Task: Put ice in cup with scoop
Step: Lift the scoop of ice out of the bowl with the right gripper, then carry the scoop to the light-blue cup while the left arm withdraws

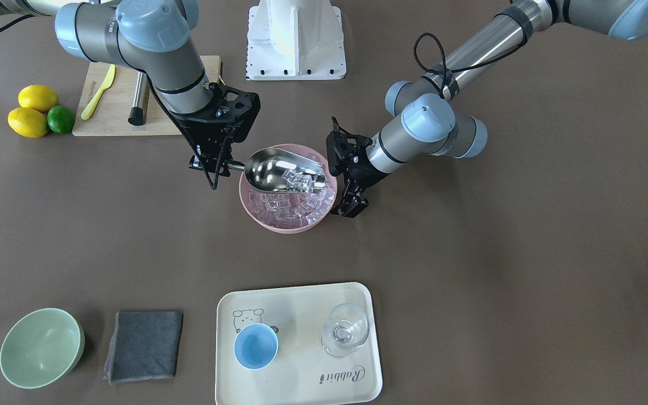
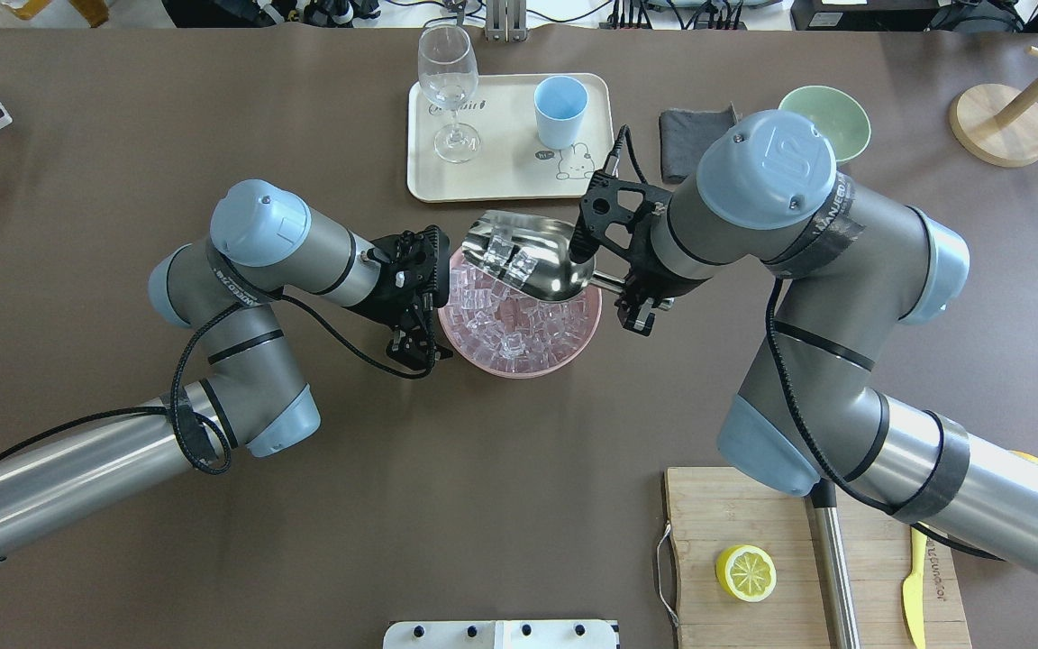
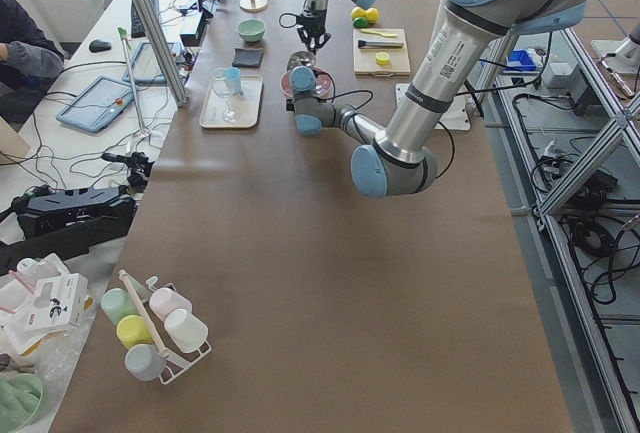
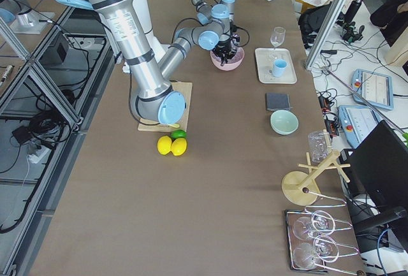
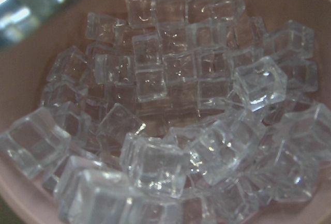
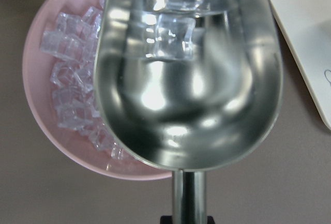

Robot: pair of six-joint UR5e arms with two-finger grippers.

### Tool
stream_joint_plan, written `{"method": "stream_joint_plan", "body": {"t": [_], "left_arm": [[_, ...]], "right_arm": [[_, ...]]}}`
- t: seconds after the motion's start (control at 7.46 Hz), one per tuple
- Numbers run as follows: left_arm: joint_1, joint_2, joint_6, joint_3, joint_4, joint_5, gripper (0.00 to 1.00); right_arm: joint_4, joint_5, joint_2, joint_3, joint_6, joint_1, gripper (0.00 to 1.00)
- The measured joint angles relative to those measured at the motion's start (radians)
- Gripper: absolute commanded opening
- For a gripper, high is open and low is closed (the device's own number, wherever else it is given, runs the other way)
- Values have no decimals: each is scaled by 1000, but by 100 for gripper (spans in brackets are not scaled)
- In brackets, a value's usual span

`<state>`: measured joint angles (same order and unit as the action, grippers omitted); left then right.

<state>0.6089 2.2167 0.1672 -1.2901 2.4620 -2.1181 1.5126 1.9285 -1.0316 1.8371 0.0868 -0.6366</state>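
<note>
My right gripper [image 1: 211, 165] is shut on the handle of the steel scoop [image 1: 279, 169] and holds it level just above the pink bowl [image 1: 256, 216]. A few clear ice cubes [image 1: 301, 181] lie at the front of the trough, as the right wrist view shows [image 6: 173, 38]. The bowl holds many more ice cubes [image 5: 165, 105]. My left gripper [image 1: 351, 209] sits at the bowl's rim and is open. The light-blue cup [image 1: 255, 346] stands empty on the cream tray [image 1: 301, 371], far from the scoop.
A clear glass [image 1: 345, 329] stands on the tray beside the cup. A grey cloth [image 1: 144, 346] and a pale-green bowl [image 1: 40, 347] lie to one side. Behind my right arm are a cutting board [image 1: 116, 112], a steel rod [image 1: 138, 101], two lemons [image 1: 31, 109] and a lime.
</note>
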Motion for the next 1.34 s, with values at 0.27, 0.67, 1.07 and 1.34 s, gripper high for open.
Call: {"method": "stream_joint_plan", "body": {"t": [0.27, 0.67, 1.07, 1.34], "left_arm": [[-3, 0, 0, 0, 0, 6, 98], [-4, -1, 0, 0, 0, 7, 98], [-5, -5, 0, 1, -1, 7, 98], [-5, -6, -1, 1, -1, 10, 98]], "right_arm": [[-93, 49, -89, 5, -1, -57, 0], [-297, 210, -188, 1, -38, -225, 0], [-112, 249, -117, -58, -77, -294, 0], [93, 326, 39, -203, -79, -338, 0]]}}
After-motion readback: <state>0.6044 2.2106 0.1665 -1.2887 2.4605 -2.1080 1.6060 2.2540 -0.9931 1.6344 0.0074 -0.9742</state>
